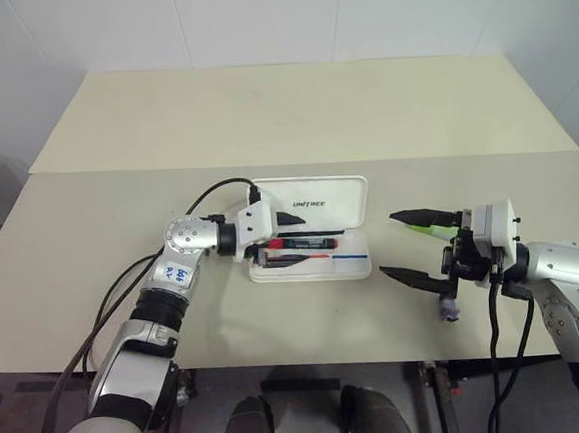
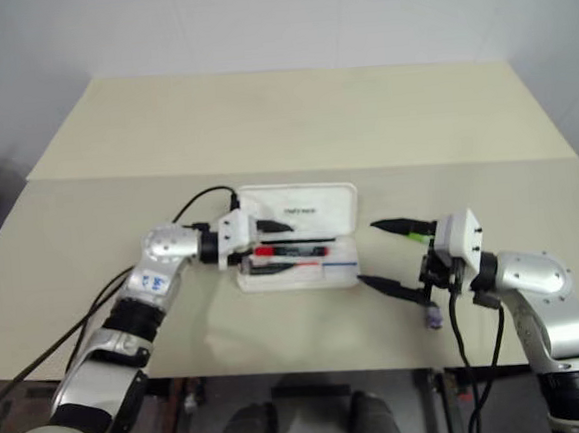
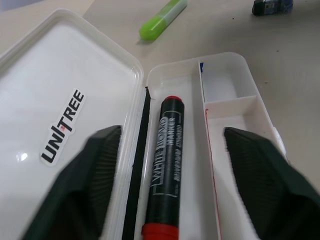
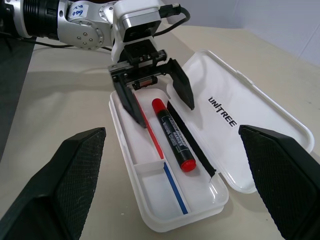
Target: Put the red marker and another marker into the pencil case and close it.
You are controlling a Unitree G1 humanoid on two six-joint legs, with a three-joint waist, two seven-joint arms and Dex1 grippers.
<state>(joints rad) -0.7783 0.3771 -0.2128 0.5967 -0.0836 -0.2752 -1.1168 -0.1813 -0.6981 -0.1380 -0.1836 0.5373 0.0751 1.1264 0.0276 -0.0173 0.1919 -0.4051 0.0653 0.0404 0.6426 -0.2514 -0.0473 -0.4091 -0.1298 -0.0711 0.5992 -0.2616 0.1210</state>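
The white pencil case (image 1: pixel 340 194) lies open on the table, its "UNITREE" lid flat on the far side. The red marker (image 1: pixel 307 244) rests lengthwise in the tray (image 3: pixel 227 112), beside a black strip along the hinge. My left gripper (image 1: pixel 289 239) hovers open over the case's left end, one finger on each side of the marker (image 3: pixel 164 165), touching nothing. The lime-green marker (image 1: pixel 433 231) lies on the table right of the case. My right gripper (image 1: pixel 390 244) stands open there, its upper finger above the green marker and nothing between its fingers.
A small dark purplish object (image 1: pixel 448 311) sits near the table's front edge under my right wrist. A second table (image 1: pixel 291 106) joins on behind the case. My left arm's black cable (image 1: pixel 208 195) loops over the table left of the case.
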